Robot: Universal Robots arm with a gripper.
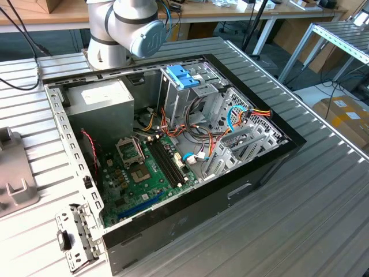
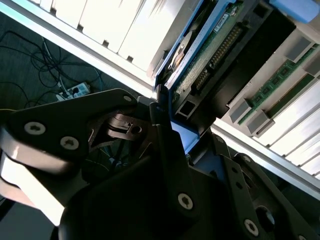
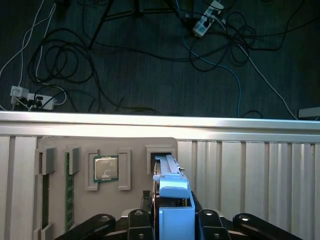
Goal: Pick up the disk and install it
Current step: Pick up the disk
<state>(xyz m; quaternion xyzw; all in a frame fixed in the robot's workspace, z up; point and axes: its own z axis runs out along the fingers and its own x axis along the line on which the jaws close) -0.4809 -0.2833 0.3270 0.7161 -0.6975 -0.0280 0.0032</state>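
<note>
Gripper (image 3: pixel 172 209), black metal with bolted linkage arms, closed to a narrow gap on the disk (image 3: pixel 173 192); its two fingers press the opposite faces of the light-blue plastic frame. The disk stands on edge between the fingers, its far end at a rectangular slot in a matt grey moulded tray (image 3: pixel 135 150); whether it still rests in that slot cannot be told. In the second wrist view the disk (image 2: pixel 207 57) shows a green circuit board with a row of connector pins, bordered by the blue frame. The tray also holds a square processor chip (image 3: pixel 105 168) with a dull metal cap and slim green memory sticks (image 3: pixel 68 192), each in its own pocket. The tray lies on a ribbed aluminium table (image 3: pixel 250 175), near its edge; beyond lies a dark floor with loose cables (image 3: pixel 150 65). In the exterior view, the robot arm (image 1: pixel 130 26), with smooth grey jointed tubes, rises behind an open black computer case (image 1: pixel 173 225) containing a green motherboard (image 1: pixel 150 173), a grey power supply box (image 1: pixel 101 101) and a perforated metal drive cage (image 1: pixel 184 78) with blue tabs.
</note>
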